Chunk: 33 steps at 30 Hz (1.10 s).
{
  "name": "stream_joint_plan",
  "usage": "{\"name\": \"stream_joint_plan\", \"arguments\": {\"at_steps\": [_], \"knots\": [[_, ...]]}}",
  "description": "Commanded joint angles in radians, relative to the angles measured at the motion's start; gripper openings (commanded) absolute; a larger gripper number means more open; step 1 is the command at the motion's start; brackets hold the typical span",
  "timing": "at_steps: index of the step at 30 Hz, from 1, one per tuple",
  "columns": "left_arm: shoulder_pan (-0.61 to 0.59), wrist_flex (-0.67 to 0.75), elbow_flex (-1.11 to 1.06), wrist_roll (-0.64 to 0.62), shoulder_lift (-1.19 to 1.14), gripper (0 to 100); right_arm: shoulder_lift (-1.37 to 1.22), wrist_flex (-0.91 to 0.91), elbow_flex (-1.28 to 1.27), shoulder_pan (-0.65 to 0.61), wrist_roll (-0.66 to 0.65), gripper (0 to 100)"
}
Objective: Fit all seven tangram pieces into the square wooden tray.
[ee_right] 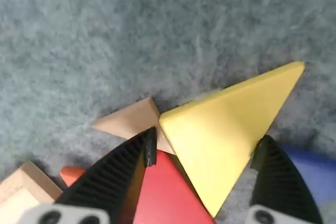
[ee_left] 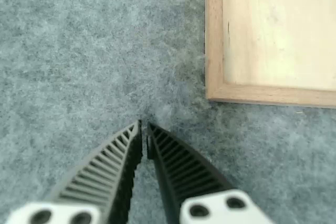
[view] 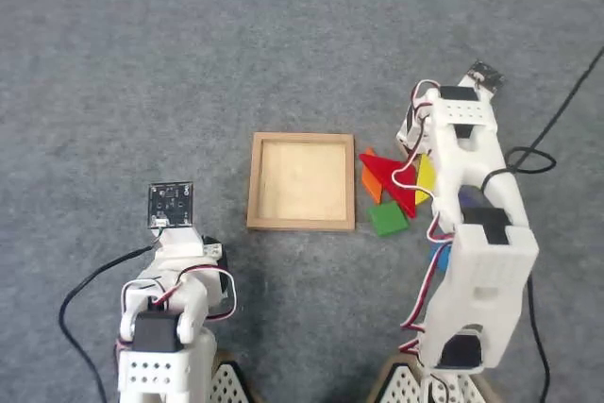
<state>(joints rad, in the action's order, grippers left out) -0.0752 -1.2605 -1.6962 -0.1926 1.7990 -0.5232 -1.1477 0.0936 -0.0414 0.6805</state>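
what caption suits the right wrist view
Open right claw around a yellow triangle, with a red piece and a blue piece alongside, on grey carpet.

Wooden tray point(view: 302, 225) lying flat, tangram pieces point(view: 387, 175) clustered just beside

**My work table point(view: 142, 73), grey felt top.** The square wooden tray point(view: 255, 181) lies flat near the middle. Just beside it, by my right arm point(view: 481, 233), the pieces lie clustered: red triangle point(view: 387, 175), orange piece point(view: 371, 186), green piece point(view: 388, 218), yellow triangle point(ee_right: 231, 129), blue piece point(ee_right: 315, 169).
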Motion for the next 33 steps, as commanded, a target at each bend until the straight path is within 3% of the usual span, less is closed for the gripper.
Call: {"name": "stream_joint_plan", "arguments": {"at_steps": [1, 11, 20, 33], "knots": [[-0.005, -0.002, 0.013, 0.009, 0.020, 1, -0.019, -0.033, 0.072, 0.033, 0.014, 28.3], [-0.005, -0.002, 0.013, 0.009, 0.020, 1, -0.019, -0.056, 0.075, 0.113, 0.112, 28.4], [-0.005, -0.002, 0.013, 0.009, 0.020, 1, -0.021, -0.189, 0.224, 0.120, 0.112, 28.4], [-0.005, -0.002, 0.013, 0.009, 0.020, 1, -0.130, -0.099, 0.264, 0.120, 0.112, 28.5]]}}
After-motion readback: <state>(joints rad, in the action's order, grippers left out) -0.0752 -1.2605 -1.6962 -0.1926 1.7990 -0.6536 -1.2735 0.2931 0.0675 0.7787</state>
